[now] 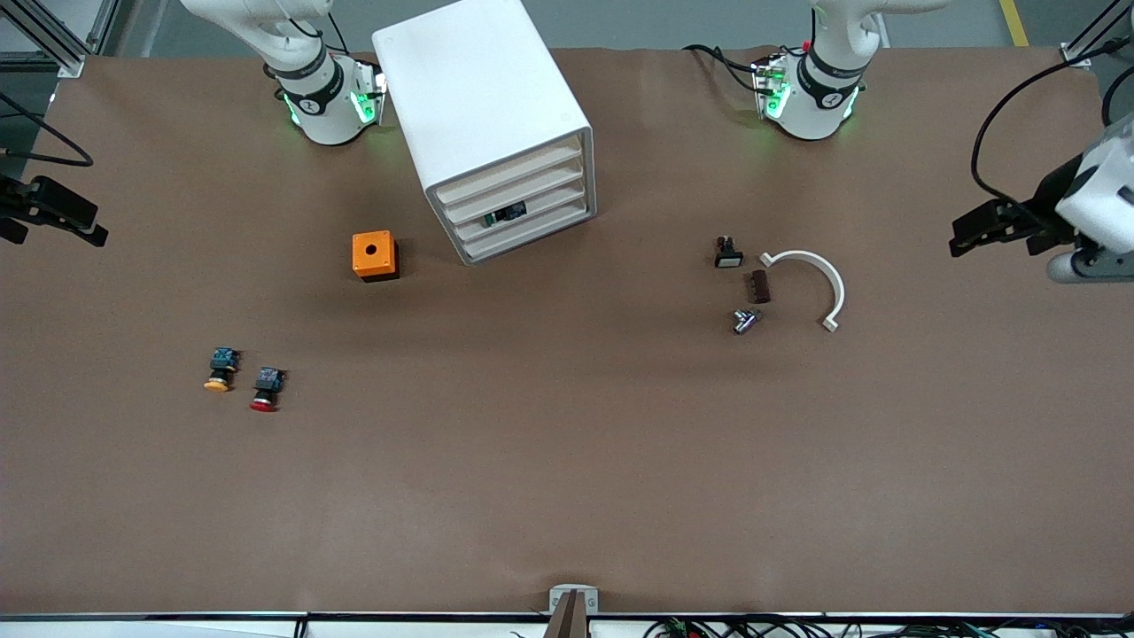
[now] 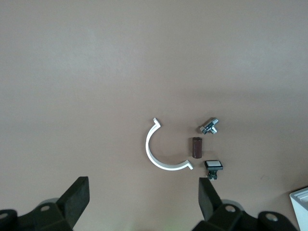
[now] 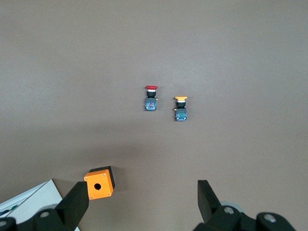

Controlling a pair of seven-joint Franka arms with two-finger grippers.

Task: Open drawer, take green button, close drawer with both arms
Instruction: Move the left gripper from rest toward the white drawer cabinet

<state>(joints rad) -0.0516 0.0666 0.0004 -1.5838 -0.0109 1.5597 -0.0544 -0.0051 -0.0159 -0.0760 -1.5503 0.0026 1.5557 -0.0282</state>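
Red-capped button, yellow-capped button: loose on table nearest the front camera, not wanted.
Drawer: third down in cabinet, closed; button glimpsed inside.
Left gripper: fingers apart, empty, moving in from its table end, well apart from drawer.
Right gripper: fingers apart, empty, waiting well away.

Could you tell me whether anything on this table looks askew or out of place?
The cabinet sits turned at an angle to the table edges. All four drawers are shut, and something dark shows through the third drawer. Nothing looks spilled or damaged.
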